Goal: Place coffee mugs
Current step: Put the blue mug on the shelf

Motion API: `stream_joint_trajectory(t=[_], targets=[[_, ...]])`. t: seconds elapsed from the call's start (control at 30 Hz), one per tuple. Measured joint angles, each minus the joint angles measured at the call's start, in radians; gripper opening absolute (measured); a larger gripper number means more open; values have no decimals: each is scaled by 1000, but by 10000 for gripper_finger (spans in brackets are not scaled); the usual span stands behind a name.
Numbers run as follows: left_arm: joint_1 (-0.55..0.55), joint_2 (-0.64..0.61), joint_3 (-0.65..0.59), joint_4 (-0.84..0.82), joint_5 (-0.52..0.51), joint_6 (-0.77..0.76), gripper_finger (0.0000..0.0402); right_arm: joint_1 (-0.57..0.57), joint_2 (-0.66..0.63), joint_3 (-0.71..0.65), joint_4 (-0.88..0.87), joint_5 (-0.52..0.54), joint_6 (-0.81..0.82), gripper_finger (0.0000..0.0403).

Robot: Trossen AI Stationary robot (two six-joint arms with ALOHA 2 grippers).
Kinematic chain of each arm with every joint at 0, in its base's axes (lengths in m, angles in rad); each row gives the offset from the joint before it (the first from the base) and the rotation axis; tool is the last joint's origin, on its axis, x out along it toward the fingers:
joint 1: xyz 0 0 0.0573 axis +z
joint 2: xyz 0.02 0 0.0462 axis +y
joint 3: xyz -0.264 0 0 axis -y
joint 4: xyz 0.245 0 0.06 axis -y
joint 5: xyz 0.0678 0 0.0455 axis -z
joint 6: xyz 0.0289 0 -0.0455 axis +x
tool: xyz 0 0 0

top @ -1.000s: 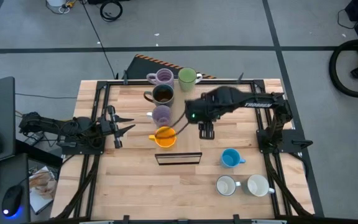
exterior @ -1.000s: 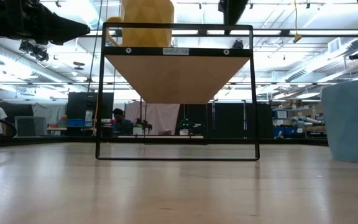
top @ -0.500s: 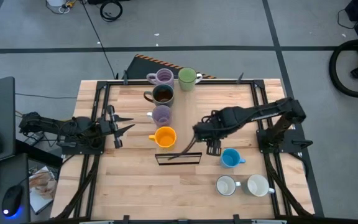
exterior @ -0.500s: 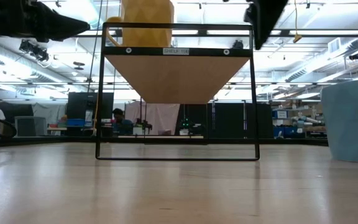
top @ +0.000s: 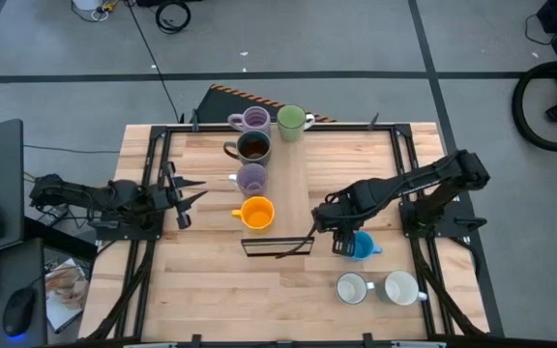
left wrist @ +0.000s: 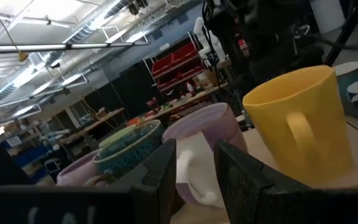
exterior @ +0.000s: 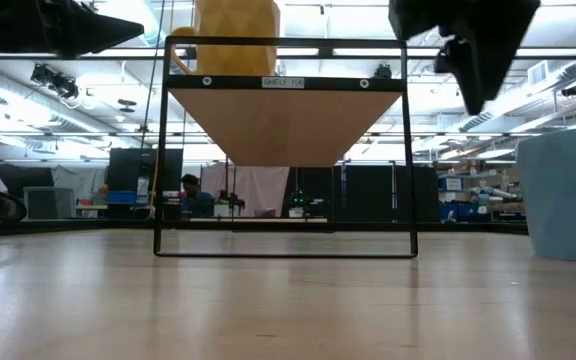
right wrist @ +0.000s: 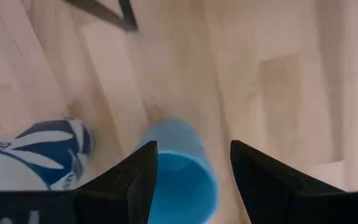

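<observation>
Where the table's near edge runs, two white mugs stand side by side. Just beyond, the blue mug, upright and open-mouthed, sits beneath the right gripper, fingers apart. Bare wood spreads leftward past the black frame. Farther off stand the orange mug, lilac, brown and green mugs. Parked at the left edge, the left gripper is mostly shut.

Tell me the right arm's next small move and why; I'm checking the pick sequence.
Probably lower straight down. The right gripper hangs open above the blue mug, whose rim shows between its fingers, so descending would likely bring them around the rim for a grasp. The left gripper waits at the table's left edge.
</observation>
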Motion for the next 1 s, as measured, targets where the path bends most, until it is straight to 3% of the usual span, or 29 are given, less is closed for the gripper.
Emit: stream_joint_trajectory(t=[0.2,0.57,1.0], targets=[[0,0,0,32,0,34,114,29,11,-20,20,-80,108,208],[0,0,0,61,0,55,114,61,9,-81,-53,-29,137,202],[0,0,0,60,0,52,114,44,9,-86,6,-169,189,188]])
